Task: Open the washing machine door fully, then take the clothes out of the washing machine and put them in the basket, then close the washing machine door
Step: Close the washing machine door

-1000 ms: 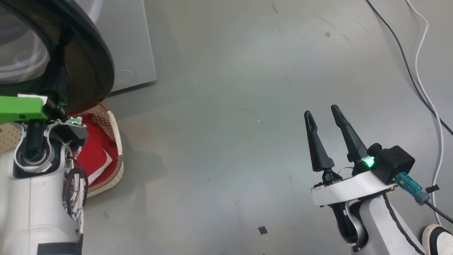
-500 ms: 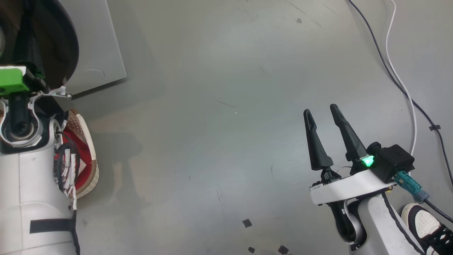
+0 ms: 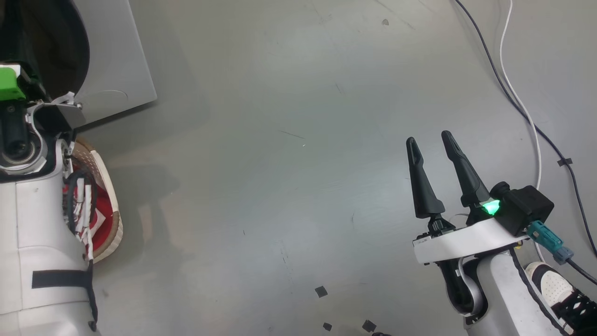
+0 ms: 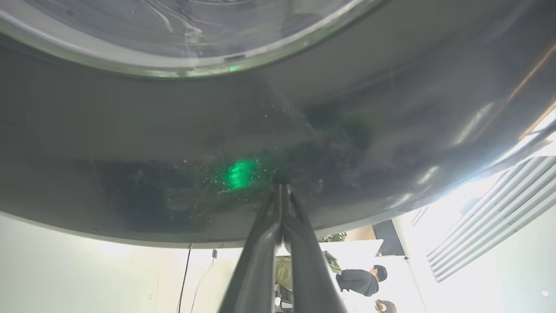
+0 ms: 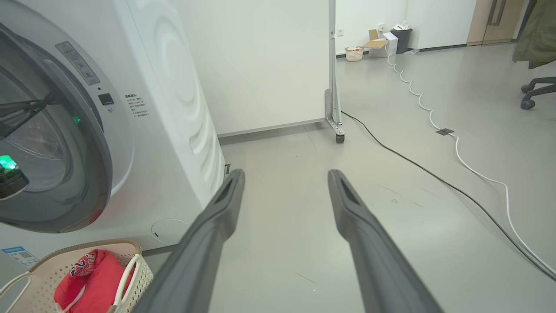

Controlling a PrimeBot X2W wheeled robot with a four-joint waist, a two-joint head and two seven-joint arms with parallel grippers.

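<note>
Your shut left hand (image 4: 281, 188) is touching the washing machine door (image 4: 130, 139) just ahead; your wide-open right hand (image 3: 428, 138) is hanging far off, lower right.

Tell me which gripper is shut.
The left gripper: its fingers are pressed together, tips at the washing machine door. The right gripper stands with fingers apart.
</note>
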